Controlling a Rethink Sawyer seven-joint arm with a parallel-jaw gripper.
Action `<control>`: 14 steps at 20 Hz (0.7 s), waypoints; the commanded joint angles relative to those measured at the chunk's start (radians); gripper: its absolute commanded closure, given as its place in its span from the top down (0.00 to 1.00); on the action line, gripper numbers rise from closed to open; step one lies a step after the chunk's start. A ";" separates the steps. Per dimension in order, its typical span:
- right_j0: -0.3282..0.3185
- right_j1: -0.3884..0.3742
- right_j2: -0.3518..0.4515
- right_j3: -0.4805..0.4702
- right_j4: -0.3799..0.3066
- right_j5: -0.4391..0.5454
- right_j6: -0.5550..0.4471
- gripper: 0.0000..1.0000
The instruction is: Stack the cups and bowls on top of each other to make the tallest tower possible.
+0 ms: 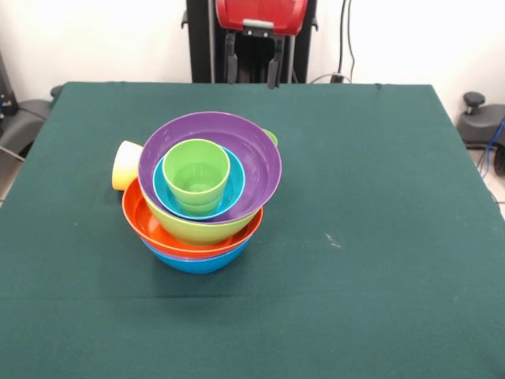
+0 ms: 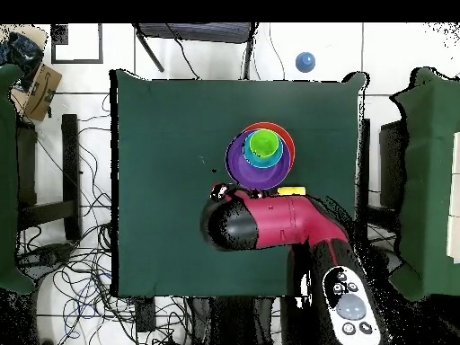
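The tower stands left of the table's middle in the front view: a blue bowl [image 1: 197, 262] at the bottom, then an orange bowl [image 1: 142, 223], a lime green bowl [image 1: 183, 229], a tilted purple bowl [image 1: 256, 158], a small cyan bowl [image 1: 236, 185] and a light green cup [image 1: 197, 170] upright on top. The pale yellow cup [image 1: 125, 164] lies on its side against the tower's left. My gripper [image 1: 252, 73] hangs open and empty above the table's middle, close behind the tower. In the overhead view the tower [image 2: 241, 162] and yellow cup [image 2: 289, 190] sit just beyond the red arm [image 2: 269, 223].
The green table [image 1: 379, 237] stretches wide to the right and front of the tower. The robot's pedestal [image 1: 207, 47] stands behind the far edge. In the overhead view a blue ball [image 2: 305, 62] lies on the floor beyond the table, and cables lie at its left.
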 commanded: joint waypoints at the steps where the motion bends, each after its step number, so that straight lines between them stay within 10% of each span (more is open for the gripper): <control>1: 0.032 0.131 -0.017 -0.036 0.022 -0.075 0.134 1.00; 14: 0.148 0.215 -0.124 -0.063 0.059 -0.170 0.212 1.00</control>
